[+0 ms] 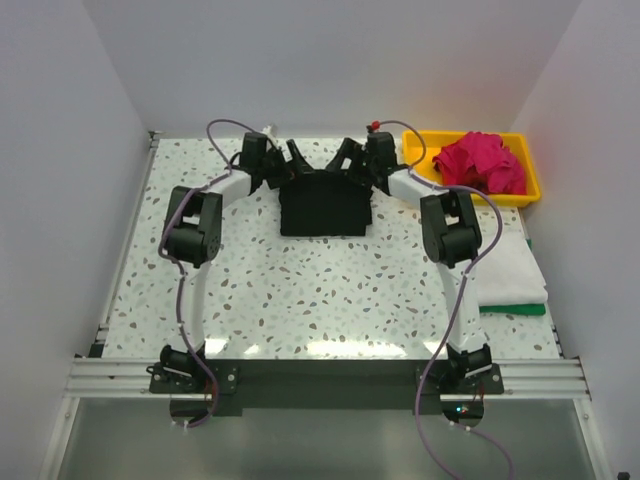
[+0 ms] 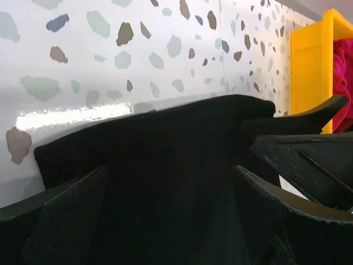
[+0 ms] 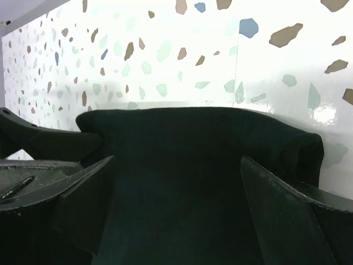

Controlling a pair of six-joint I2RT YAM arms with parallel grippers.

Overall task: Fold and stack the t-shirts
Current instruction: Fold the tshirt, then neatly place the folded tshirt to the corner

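We see the black t-shirt (image 1: 325,207) folded into a flat, matte rectangle, lying toward the far middle of the glossy speckled table (image 1: 300,290). Its far edge is soft and rounded in both wrist views (image 2: 165,143) (image 3: 193,143).

The left gripper (image 1: 297,160) and the right gripper (image 1: 347,158) meet at that far edge. From above, black fingers against black cloth are hard to separate.

In the left wrist view the left gripper (image 2: 165,221) has its jaws spread wide, the wedge-shaped fingers (image 2: 66,221) standing on either side of a broad stretch of cloth. The right gripper (image 3: 176,221) looks the same, its ribbed fingers (image 3: 287,215) far apart. Neither claw pinches anything that we can see. We cannot tell whether the fingertips touch the fabric, because they are black against black cloth in each view.

The magenta t-shirt (image 1: 482,162) sits crumpled in the hard yellow tray (image 1: 420,140) at the far right. Nearer us, along the right edge, the white t-shirt (image 1: 510,265) lies folded on the green t-shirt (image 1: 525,309), of which we see only a thin strip.
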